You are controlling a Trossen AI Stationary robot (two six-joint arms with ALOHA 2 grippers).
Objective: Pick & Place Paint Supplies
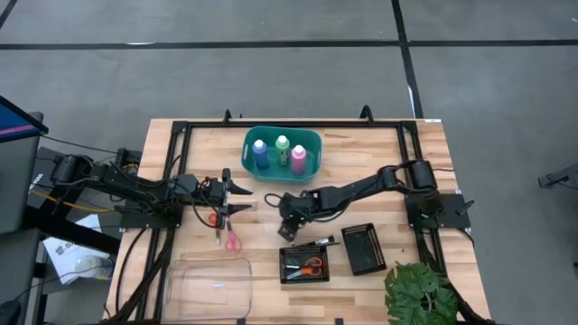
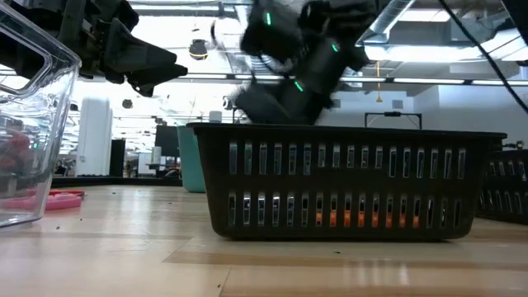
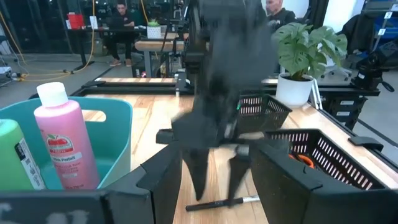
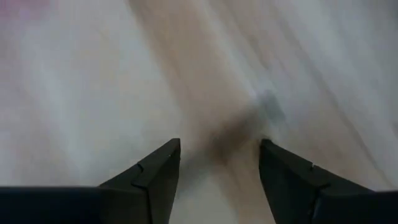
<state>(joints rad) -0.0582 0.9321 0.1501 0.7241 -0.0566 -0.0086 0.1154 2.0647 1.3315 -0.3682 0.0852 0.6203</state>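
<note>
Blue, green and pink bottles with white caps stand in a teal basket at the far middle. A thin dark brush lies flat on the table beside a black mesh tray. My right gripper points down just over the brush's left end, open, fingers on either side of the blurred brush. Red-handled scissors and pink-handled scissors lie on the table. My left gripper hovers level above them, open and holding nothing.
Orange-handled scissors lie in the near mesh tray. A second black mesh tray sits to its right. A clear plastic bin stands at the near left and a potted plant at the near right corner.
</note>
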